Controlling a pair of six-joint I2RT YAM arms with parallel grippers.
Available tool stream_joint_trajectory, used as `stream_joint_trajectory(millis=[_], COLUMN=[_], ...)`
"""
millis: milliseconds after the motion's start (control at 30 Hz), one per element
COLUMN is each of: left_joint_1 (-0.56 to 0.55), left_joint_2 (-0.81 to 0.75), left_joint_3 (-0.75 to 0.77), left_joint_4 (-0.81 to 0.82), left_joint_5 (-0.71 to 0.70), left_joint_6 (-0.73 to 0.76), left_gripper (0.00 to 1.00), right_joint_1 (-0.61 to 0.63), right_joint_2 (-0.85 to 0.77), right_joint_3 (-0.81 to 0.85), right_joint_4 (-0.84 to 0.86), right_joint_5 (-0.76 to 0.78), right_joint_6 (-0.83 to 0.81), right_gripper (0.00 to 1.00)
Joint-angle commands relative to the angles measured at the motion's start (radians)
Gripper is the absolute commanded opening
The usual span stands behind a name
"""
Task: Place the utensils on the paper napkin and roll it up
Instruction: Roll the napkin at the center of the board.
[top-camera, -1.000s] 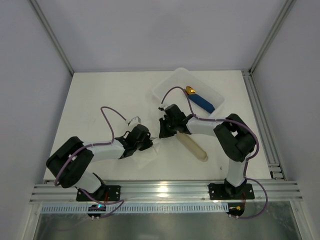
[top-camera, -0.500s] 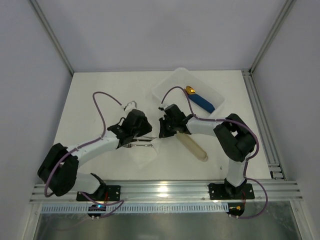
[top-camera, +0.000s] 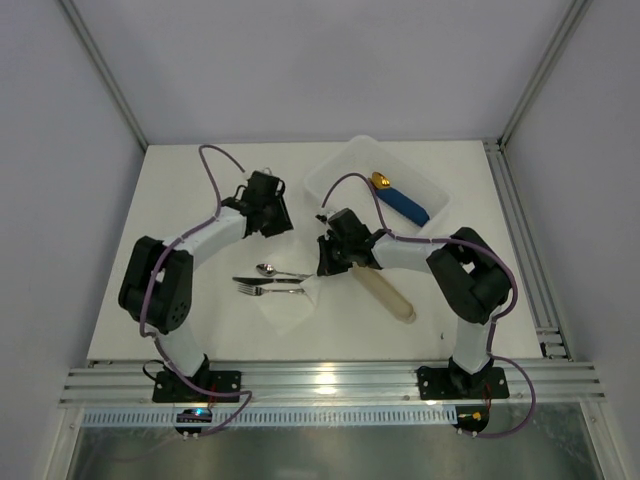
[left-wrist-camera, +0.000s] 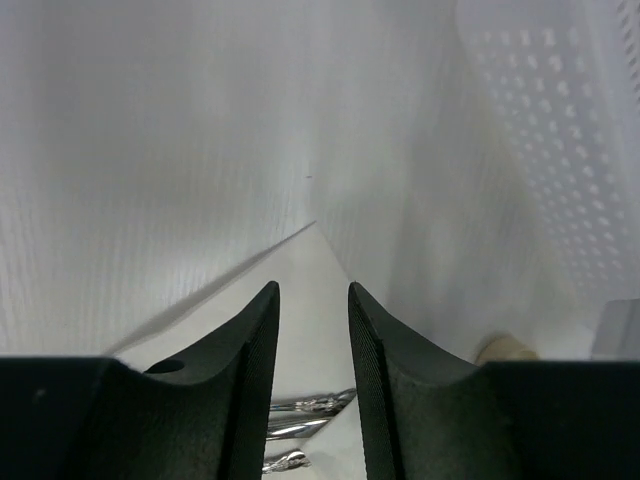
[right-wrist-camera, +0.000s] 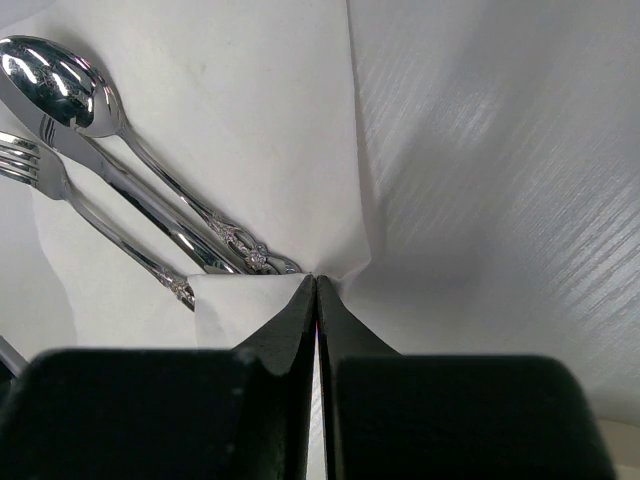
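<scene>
The utensils (top-camera: 268, 280), a silver spoon, knife and fork, lie side by side pointing left, with their handle ends on the paper napkin (top-camera: 290, 308). My right gripper (top-camera: 322, 268) is shut on the napkin's right corner. In the right wrist view the shut gripper (right-wrist-camera: 316, 280) pinches a raised fold of napkin (right-wrist-camera: 250, 120) beside the utensils' handle ends (right-wrist-camera: 150, 200). My left gripper (top-camera: 272, 225) is open and empty, behind the utensils and apart from them. In the left wrist view, the utensil handles (left-wrist-camera: 300, 430) show below the gripper (left-wrist-camera: 313, 290).
A white plastic tray (top-camera: 335, 172) stands at the back right and holds a blue-handled, gold-tipped piece (top-camera: 402, 203). A beige oblong sleeve (top-camera: 388, 293) lies just right of the right gripper. The tray wall (left-wrist-camera: 560, 130) shows in the left wrist view.
My left gripper has let go of the napkin, leaving the utensils on it, and has pulled back towards the rear left. The right gripper has stayed shut on the napkin corner.
</scene>
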Motion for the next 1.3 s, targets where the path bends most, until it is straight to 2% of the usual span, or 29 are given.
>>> stream_joint_trajectory(millis=[0,167,367,800,933,1267], left_joint_1=[-0.001,0.001,-0.004,-0.041,-0.059,-0.105], left_joint_2=[0.038,0.068,0.107,0.188,0.209,0.153], left_joint_3=[0.019,-0.026,-0.044,-0.039,-0.039,-0.076], left_joint_4=[-0.015,0.06,0.109,0.144,0.151,0.194], left_joint_5=[0.113,0.176,0.15,0.07,-0.017,-0.141], left_joint_6=[0.102,0.144,0.161,0.207,0.207,0.196], left_gripper=[0.37,0.45,0.49,0.51,0.51,0.5], right_joint_1=[0.011,0.012,0.012,0.012,0.012,0.012], right_joint_2=[0.024,0.03,0.036,0.043,0.04,0.043], right_joint_3=[0.0,0.001,0.009,0.009,0.009,0.007], right_joint_4=[-0.003,-0.002,0.0,0.004,0.003,0.004], right_joint_5=[0.028,0.028,0.02,0.014,0.014,0.013], right_joint_6=[-0.003,-0.008,-0.008,-0.006,-0.008,-0.01], right_gripper=[0.04,0.04,0.04,0.04,0.04,0.04])
